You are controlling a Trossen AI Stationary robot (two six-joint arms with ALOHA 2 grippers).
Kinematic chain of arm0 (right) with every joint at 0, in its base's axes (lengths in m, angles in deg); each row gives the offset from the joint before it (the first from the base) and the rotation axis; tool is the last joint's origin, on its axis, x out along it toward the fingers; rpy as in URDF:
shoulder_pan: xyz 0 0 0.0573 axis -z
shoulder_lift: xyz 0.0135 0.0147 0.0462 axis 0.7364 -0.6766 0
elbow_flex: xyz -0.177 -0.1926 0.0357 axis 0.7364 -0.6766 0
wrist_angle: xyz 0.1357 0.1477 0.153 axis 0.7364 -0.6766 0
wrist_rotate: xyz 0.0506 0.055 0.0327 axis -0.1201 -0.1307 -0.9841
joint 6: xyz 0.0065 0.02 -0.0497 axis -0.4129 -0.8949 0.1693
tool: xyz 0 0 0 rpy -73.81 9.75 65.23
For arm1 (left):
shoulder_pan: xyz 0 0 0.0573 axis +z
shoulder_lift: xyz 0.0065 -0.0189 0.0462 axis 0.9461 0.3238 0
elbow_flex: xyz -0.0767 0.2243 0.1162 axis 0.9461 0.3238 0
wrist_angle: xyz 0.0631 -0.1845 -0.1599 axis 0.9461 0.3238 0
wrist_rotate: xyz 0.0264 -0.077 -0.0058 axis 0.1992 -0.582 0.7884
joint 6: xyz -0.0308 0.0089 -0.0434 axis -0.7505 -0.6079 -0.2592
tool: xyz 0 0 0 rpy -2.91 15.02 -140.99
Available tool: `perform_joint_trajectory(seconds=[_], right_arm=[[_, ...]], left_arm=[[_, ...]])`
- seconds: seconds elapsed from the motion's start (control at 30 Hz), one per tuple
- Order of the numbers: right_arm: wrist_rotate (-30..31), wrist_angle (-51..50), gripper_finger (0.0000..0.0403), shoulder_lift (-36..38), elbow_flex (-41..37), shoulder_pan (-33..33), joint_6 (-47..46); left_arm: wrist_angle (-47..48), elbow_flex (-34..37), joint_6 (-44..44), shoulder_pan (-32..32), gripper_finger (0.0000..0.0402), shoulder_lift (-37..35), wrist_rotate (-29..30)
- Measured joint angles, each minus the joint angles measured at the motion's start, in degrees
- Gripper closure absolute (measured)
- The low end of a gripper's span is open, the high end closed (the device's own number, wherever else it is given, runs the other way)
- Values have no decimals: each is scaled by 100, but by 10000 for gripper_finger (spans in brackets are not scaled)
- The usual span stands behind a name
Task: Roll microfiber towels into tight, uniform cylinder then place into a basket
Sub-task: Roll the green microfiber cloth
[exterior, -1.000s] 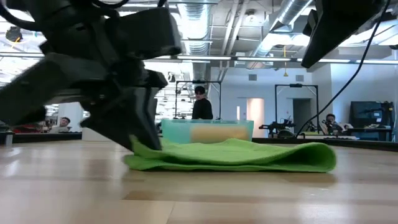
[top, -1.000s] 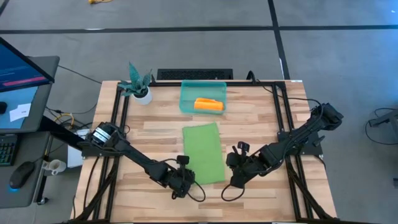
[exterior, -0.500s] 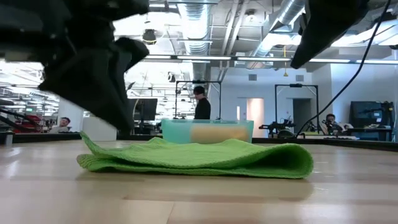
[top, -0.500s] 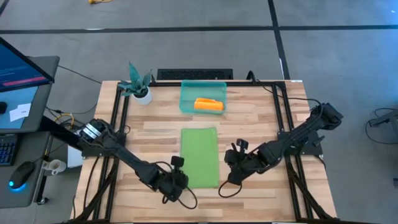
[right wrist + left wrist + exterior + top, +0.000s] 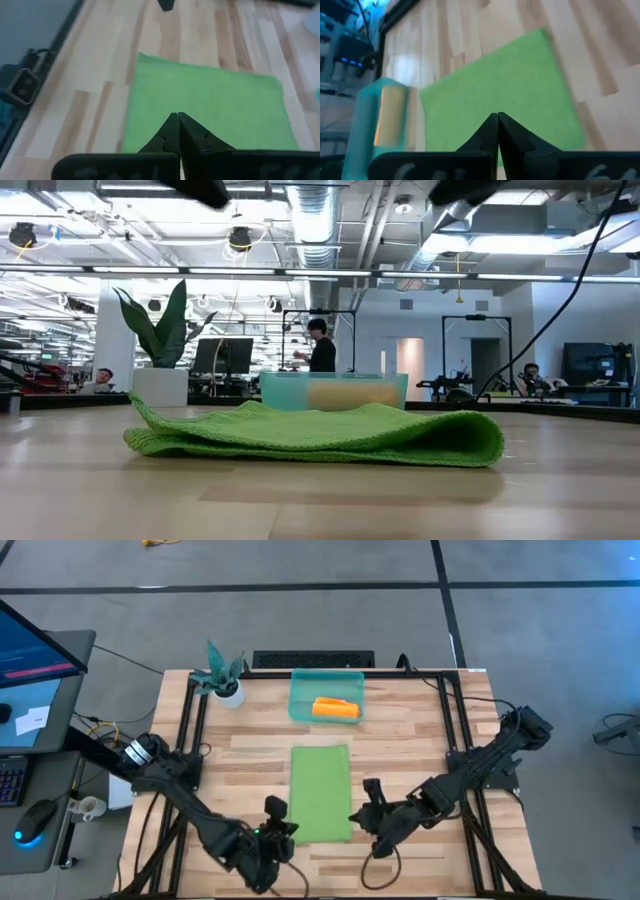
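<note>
The lime green towel (image 5: 320, 792) lies folded and flat on the table's middle, its rounded fold (image 5: 490, 438) on the right in the low view. The orange-yellow towel (image 5: 335, 708) lies rolled inside the teal bin (image 5: 300, 690) at the table's far middle. My left gripper (image 5: 280, 828) is shut and empty, raised by the towel's near left corner; its wrist view (image 5: 497, 117) looks over the towel. My right gripper (image 5: 357, 817) is shut and empty, raised by the towel's near right corner, and also shows in its own wrist view (image 5: 177, 116).
A small white pot with a teal plant (image 5: 225, 680) stands at the far left. Black frame rails (image 5: 195, 730) run along both sides of the table. Bare wood lies left and right of the towel. People stand in the room behind the table (image 5: 322, 345).
My left gripper has drawn the towel's near left corner toward the table's left, so the skewed towel now lies straight. It has then left the towel, going almost straight up. My right gripper has also risen. Both now show only at the low view's top edge.
</note>
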Motion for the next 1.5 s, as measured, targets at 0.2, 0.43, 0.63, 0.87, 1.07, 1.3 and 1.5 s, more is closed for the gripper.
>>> perform_joint_trajectory(seconds=[0.2, 0.43, 0.63, 0.87, 1.07, 1.3, 1.5], right_arm=[[13, 383, 385, -1, 42, -359, 454], [552, 447, 389, -4, 439, -729, 476], [570, 292, 387, -4, 288, -945, -12], [553, 316, 386, -4, -148, -1223, -324], [414, 678, 383, -4, -318, -1258, -673], [48, 662, 379, -4, -334, -1176, -925], [42, 666, 365, -4, -334, -982, -925]], left_arm=[[66, -56, -285, -446, 401, 0, 40], [344, -56, -1262, -923, 401, 0, 332], [423, -56, -1703, -1105, 401, 11, 316], [421, -56, -2188, -1050, 401, 11, 272], [421, -56, -2220, -1037, 401, 13, 265], [434, -56, -2497, -992, 401, 13, -208], [518, 176, -2929, -877, 401, 15, -509]])
